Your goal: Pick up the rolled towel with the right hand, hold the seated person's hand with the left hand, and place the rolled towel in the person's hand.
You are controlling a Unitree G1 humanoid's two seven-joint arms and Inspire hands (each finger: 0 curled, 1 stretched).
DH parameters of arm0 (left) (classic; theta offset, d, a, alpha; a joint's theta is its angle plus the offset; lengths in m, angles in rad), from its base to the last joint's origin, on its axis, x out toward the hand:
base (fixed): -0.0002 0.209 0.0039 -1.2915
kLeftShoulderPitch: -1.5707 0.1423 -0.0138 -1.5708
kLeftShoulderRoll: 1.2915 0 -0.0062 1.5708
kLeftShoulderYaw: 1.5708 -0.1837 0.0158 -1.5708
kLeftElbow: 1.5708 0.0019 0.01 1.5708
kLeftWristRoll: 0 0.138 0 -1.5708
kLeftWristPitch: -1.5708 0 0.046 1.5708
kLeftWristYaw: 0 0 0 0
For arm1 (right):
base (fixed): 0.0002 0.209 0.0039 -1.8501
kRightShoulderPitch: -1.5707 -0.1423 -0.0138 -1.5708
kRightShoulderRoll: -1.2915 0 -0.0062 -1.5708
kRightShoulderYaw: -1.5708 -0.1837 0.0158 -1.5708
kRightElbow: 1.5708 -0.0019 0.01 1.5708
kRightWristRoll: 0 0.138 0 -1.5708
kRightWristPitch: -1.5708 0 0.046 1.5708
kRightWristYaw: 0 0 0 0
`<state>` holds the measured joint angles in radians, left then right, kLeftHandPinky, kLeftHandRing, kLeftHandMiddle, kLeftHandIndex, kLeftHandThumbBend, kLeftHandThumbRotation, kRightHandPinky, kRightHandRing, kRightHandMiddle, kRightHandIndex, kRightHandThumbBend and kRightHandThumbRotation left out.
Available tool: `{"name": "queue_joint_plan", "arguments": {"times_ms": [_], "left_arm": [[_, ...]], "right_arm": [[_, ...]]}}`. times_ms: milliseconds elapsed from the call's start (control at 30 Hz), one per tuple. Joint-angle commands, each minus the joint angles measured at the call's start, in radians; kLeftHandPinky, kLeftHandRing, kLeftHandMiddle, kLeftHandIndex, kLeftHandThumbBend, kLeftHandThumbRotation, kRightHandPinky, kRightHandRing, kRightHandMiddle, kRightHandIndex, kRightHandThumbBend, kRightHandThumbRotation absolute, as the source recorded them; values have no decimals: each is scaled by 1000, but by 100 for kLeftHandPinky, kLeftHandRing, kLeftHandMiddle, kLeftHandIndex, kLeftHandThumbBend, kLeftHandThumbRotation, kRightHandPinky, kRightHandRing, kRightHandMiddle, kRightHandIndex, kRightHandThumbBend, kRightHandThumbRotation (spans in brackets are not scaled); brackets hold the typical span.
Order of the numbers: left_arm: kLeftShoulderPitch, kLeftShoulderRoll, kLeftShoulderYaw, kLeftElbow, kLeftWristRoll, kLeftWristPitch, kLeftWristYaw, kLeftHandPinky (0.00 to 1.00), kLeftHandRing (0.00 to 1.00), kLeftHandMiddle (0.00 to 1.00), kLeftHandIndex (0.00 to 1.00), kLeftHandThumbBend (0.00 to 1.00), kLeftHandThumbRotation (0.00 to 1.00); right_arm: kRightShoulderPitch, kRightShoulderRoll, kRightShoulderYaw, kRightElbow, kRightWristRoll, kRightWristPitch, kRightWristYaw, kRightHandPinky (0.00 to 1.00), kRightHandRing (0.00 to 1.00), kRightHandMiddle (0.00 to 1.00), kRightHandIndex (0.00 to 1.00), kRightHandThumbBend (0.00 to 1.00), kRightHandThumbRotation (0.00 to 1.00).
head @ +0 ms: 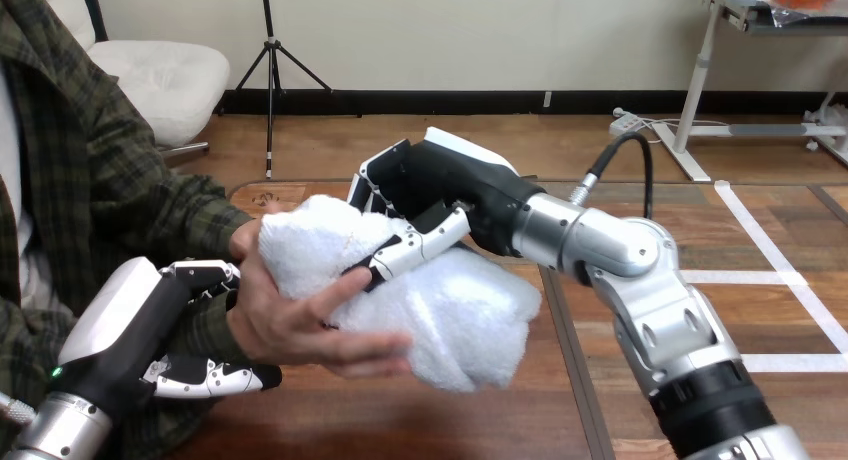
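Low at the left, the left hand (pixel 150 330) wraps its fingers and thumb round the person's wrist (pixel 240 325); the person's hand (pixel 300 330) cups the rolled towel (pixel 460 320) above the table (pixel 400 420); the right hand (pixel 450 185) pinches the towel's top.

I see the white, fluffy rolled towel (pixel 450 310) loosely bunched above the bench (pixel 380 420), resting in the person's hand (pixel 290 325). That hand lies open, fingers along the towel's underside, thumb across its front.
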<state>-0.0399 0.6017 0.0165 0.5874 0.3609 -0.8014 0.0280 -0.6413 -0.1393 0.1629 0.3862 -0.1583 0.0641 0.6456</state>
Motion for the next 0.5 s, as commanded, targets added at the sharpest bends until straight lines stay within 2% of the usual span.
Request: {"name": "queue_joint_plan", "arguments": {"times_ms": [0,467], "left_arm": [[-49,-41,-60,64,-10,-28,-45,35,41,49,51,88,17],[-48,-39,-58,59,-10,-22,-52,34,41,49,51,87,18]], "right_arm": [[-78,-9,-38,-330,115,11,32,17,23,30,38,87,0],[-37,-22,-28,-394,131,44,40,18,24,31,39,87,0]]}}
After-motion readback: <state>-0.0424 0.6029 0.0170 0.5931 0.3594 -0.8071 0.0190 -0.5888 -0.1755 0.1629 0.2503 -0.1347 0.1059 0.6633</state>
